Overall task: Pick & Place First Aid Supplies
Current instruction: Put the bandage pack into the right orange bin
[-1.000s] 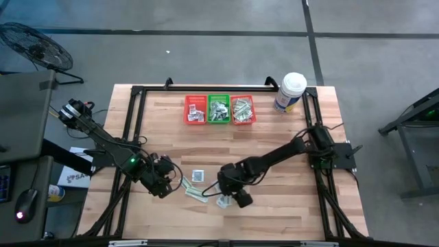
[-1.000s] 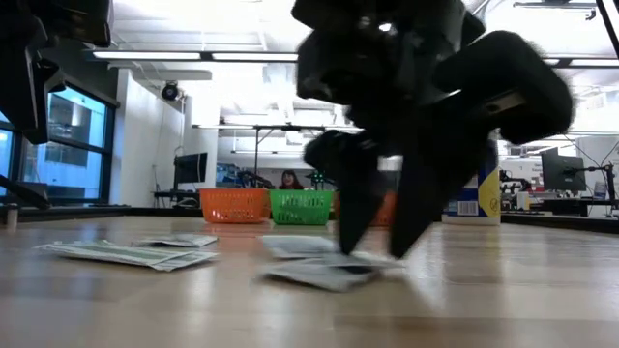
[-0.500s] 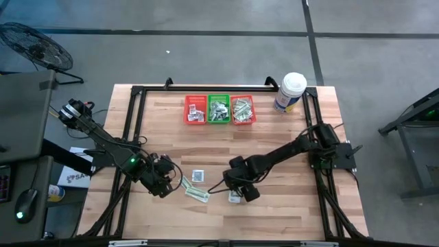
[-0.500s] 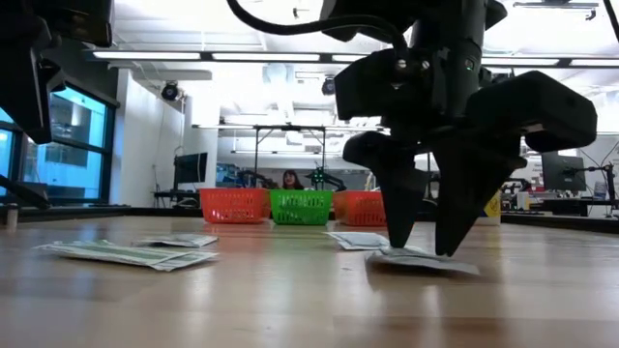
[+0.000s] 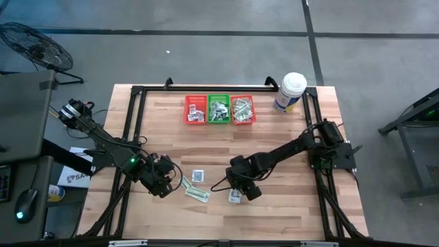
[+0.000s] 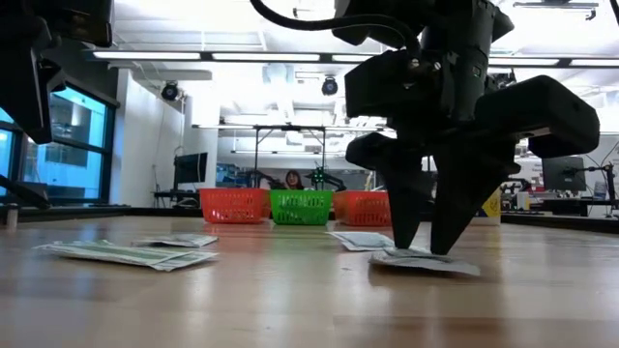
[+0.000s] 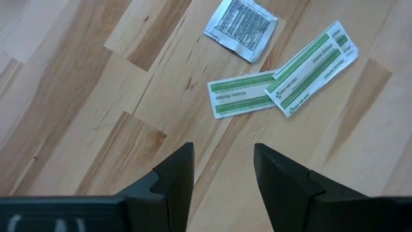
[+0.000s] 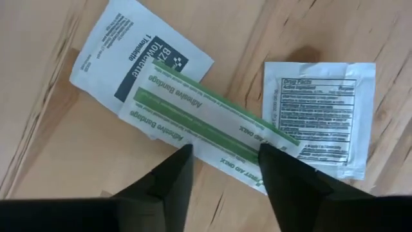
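High view: right gripper is sitting on the packets by the table's front edge; right wrist view: its spread fingers are straddling a green bandage strip overlapping 2 white packets, risking a multi-grab; left gripper is waiting, fingers apart.

The surface is pale jointed wood with a smooth sheen. The packets are thin matt paper. All three baskets look like plastic mesh.

Three baskets at table's far edge, tub right of them
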Controlling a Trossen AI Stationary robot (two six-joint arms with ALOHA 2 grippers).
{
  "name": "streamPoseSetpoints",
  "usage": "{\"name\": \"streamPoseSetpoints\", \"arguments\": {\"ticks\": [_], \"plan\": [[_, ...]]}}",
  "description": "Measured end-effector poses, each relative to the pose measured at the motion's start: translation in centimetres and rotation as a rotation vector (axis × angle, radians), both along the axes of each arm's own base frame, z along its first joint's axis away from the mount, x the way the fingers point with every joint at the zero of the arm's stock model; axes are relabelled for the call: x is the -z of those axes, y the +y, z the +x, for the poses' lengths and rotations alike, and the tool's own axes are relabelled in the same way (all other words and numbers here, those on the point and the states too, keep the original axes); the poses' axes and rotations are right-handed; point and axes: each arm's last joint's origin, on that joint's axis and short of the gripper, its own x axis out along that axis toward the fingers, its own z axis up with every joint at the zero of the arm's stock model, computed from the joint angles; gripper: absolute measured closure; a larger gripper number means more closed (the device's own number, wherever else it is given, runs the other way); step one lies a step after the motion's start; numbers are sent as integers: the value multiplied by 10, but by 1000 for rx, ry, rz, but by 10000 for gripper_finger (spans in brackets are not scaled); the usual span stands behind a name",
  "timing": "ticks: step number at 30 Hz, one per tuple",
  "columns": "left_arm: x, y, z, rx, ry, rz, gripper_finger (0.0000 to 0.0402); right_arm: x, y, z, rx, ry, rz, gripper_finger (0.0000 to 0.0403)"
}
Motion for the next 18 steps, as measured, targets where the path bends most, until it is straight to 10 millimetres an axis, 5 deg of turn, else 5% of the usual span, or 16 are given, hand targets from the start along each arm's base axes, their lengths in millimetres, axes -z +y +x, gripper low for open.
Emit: {"name": "streamPoseSetpoints", "arguments": {"ticks": [15,18], "plan": [[0,0,0,-4,-1,0,243,2,-1,-2,109,15,7,390],[0,0,0,-6,-1,-2,243,0,-1,-2,145,15,10,395]]}}
